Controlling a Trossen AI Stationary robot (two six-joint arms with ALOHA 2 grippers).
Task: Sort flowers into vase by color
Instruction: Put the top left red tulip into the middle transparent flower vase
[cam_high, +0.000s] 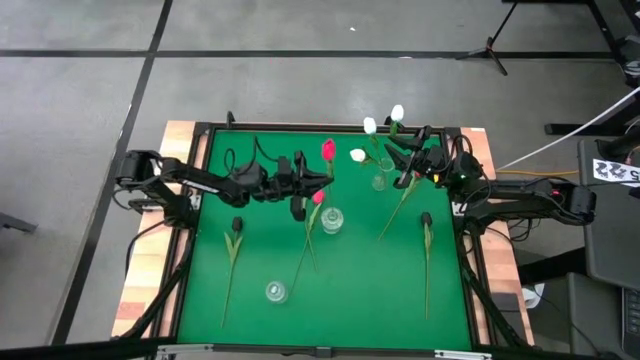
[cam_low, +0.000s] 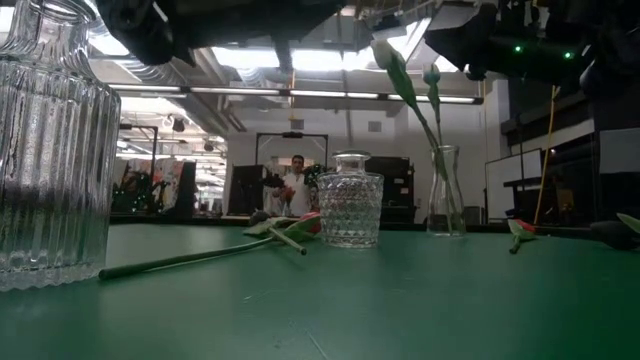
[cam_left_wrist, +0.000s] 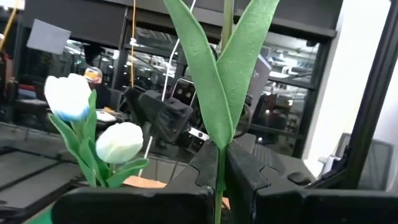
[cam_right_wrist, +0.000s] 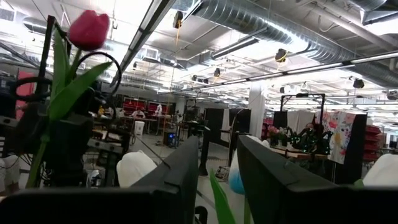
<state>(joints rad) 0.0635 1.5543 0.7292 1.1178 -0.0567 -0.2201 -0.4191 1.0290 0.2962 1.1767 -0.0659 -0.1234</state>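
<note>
My left gripper (cam_high: 322, 178) is shut on a pink-red tulip whose head (cam_high: 328, 150) stands above it; the right wrist view shows that head (cam_right_wrist: 89, 28) too. My right gripper (cam_high: 405, 162) hovers open beside the slim vase (cam_high: 379, 182), which holds three white tulips (cam_high: 370, 125). A green leaf (cam_right_wrist: 217, 199) shows in the gap between its fingers, untouched. A second pink tulip (cam_high: 318, 197) lies on the mat, its head next to the cut-glass vase (cam_high: 332, 218). Two dark tulips (cam_high: 237, 226) (cam_high: 425, 218) lie flat. My left gripper pinches the pink-red tulip's stem (cam_left_wrist: 218, 174) between its two fingers, just below where the two long leaves (cam_left_wrist: 214, 93) spread. The fingers come level from the table's left and lie across the stem. The tulip stands roughly upright; its lower end does not show.
A ribbed glass vase (cam_high: 276, 291) stands near the front edge, looming large in the low view (cam_low: 50, 150). A loose green stem (cam_high: 395, 210) lies slanting on the mat by the right gripper. A person stands far back in the room (cam_low: 295, 185). The green mat (cam_high: 350, 300) has open room at front centre.
</note>
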